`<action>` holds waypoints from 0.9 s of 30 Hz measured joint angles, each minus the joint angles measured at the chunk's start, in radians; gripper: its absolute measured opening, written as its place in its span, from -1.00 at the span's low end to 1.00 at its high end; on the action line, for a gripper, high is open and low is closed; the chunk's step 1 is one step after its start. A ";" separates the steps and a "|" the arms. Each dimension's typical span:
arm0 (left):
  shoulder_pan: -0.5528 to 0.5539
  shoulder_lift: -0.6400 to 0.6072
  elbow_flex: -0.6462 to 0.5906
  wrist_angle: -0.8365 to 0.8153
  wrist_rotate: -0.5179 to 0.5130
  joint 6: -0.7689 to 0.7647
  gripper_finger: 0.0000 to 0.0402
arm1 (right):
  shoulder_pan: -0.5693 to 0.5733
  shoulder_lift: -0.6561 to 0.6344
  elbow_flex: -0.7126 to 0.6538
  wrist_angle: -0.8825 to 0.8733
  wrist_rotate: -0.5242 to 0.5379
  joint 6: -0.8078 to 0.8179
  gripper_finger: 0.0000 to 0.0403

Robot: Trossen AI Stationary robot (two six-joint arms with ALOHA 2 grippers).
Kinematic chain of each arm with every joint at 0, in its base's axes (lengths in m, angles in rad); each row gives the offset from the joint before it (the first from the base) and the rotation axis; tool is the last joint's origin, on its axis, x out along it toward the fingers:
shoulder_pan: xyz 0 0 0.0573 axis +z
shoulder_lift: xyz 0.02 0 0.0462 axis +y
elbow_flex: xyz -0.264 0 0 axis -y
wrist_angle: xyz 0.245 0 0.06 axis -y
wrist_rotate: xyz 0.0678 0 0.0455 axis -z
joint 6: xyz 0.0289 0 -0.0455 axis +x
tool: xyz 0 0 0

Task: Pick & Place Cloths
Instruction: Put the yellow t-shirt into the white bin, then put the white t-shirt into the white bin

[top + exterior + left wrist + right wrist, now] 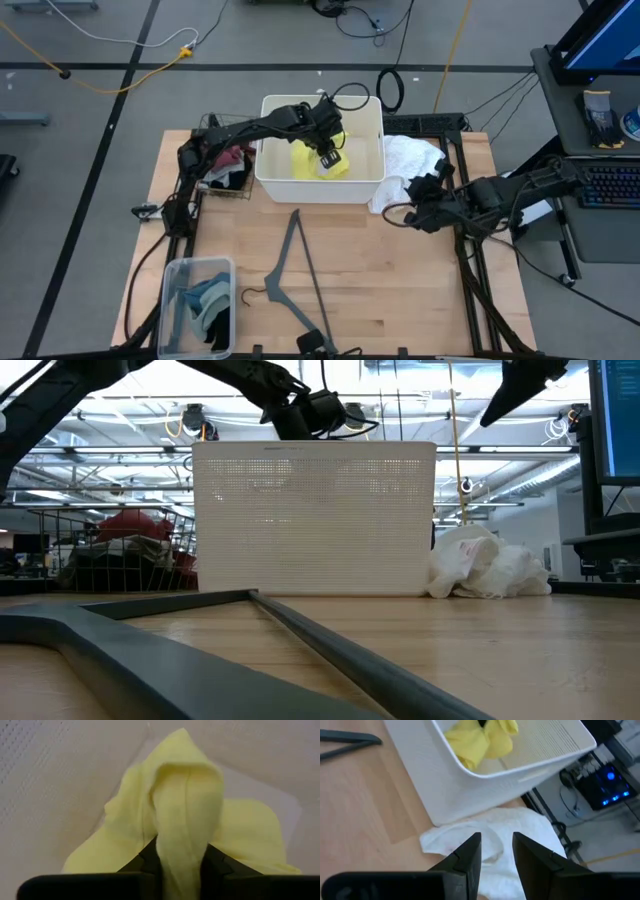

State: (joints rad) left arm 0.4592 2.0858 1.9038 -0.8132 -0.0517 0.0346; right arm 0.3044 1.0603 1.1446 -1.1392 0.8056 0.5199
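A yellow cloth (pixel 312 163) lies in the white bin (pixel 368 120) at the table's far middle, and my left gripper (pixel 182 851) reaches down into the bin, shut on it. In the low view the bin's wall hides the fingers. To the right of the bin a white cloth (pixel 412 160) lies crumpled on the table. My right gripper (pixel 496 840) hangs well above the cloth's near edge, its fingers a little apart with nothing between them. My left gripper pinches a raised fold of the yellow cloth (pixel 185 820) between its two fingers. The fingers slant down from the table's left side. The fold stands up in a ridge between the fingertips. The rest of the cloth (pixel 250 830) spreads slack on the bin's floor.
A wire basket (pixel 228 170) with maroon and black cloths stands left of the bin. A clear tub (pixel 197 305) with teal and grey cloths sits at the near left. A dark grey hanger (pixel 290 265) lies on the bare wood in the near middle.
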 joint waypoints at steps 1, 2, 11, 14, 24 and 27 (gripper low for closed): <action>0.001 0.000 0.000 0.000 0.001 -0.007 -0.60 | -0.009 0.000 0.000 -0.009 -0.003 0.009 -0.48; 0.001 0.001 0.000 0.002 0.001 -0.011 -0.57 | -0.018 0.000 0.000 -0.018 -0.016 0.019 -0.48; -0.004 -0.002 0.000 0.004 0.002 -0.005 0.03 | -0.121 0.000 0.000 -0.084 -0.091 0.044 -0.41; -0.009 -0.019 0.000 0.001 0.001 0.008 0.28 | -0.164 0.000 0.000 -0.086 -0.133 0.020 -0.28; -0.040 -0.192 0.000 0.006 -0.001 -0.011 0.81 | -0.306 0.000 0.000 -0.084 -0.150 -0.087 0.28; -0.054 -0.271 0.000 0.008 -0.001 -0.009 0.85 | -0.350 0.000 0.000 -0.080 -0.153 -0.098 0.39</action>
State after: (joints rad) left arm 0.4053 1.8153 1.9034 -0.8051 -0.0525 0.0257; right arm -0.0458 1.0603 1.1442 -1.2195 0.6530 0.4217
